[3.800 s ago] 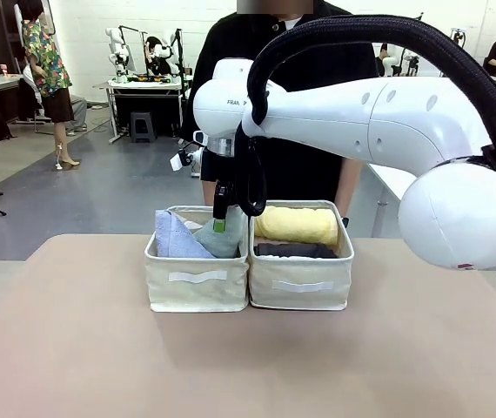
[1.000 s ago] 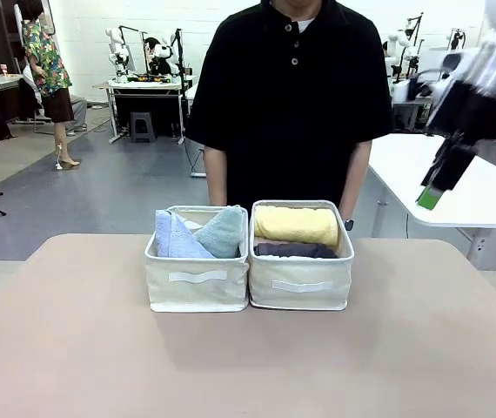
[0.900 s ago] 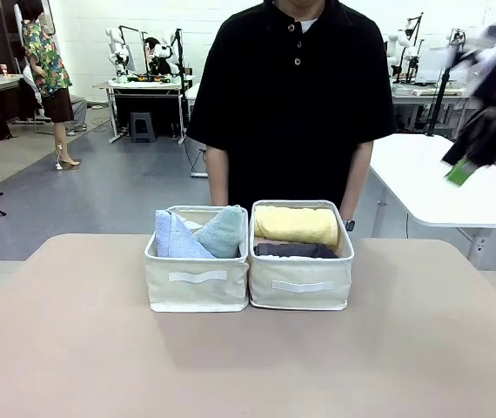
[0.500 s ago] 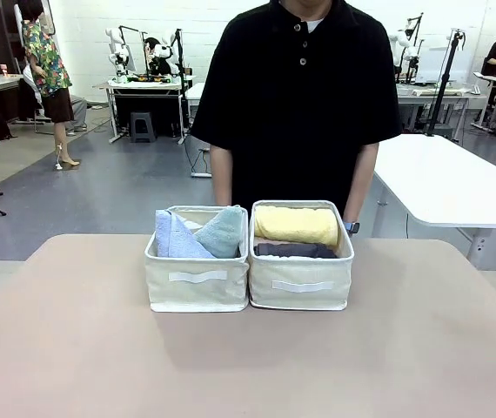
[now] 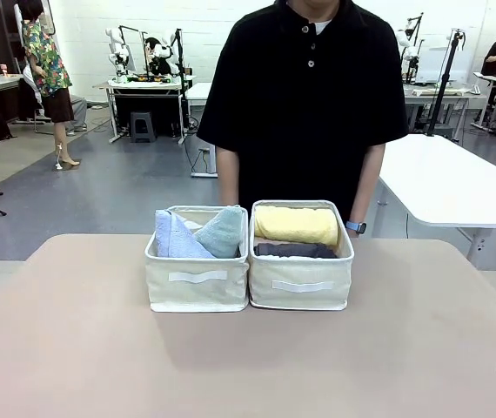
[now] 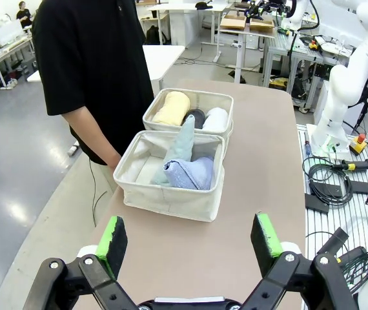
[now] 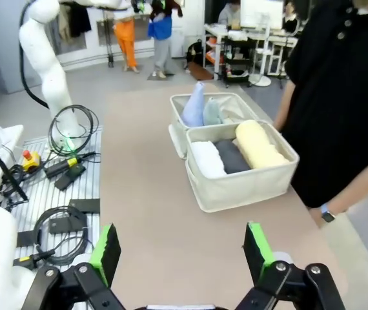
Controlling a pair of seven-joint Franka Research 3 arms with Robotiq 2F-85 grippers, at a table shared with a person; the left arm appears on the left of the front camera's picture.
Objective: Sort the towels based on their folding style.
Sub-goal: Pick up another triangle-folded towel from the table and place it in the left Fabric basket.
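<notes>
While both arms hung back over the near end of the table (image 5: 248,366), the left claw (image 6: 189,237) and the right claw (image 7: 179,253) each stood spread wide with nothing between the green pads. Farther along sat two beige fabric bins side by side and touching. The left bin (image 5: 197,292) held the folded wedges: the lavender-blue towel (image 5: 174,237) and the pale teal towel (image 5: 222,231), leaning against each other with their points up. The right bin (image 5: 301,292) held the rolls: the yellow towel (image 5: 296,224) at the far side, the dark grey towel (image 5: 293,250) beside it, and the white towel (image 7: 206,157) nearest the robot. A pink roll could not be made out. No towel lay loose on the table, so the sorting looked finished, with nothing left but perhaps a tidy-up.

The table was a plain tan surface, smooth and bare around the bins. A person in a black shirt (image 5: 304,96) stood just behind the bins, arms down. Beyond lay a grey floor, white tables, and other workstations against a white wall
</notes>
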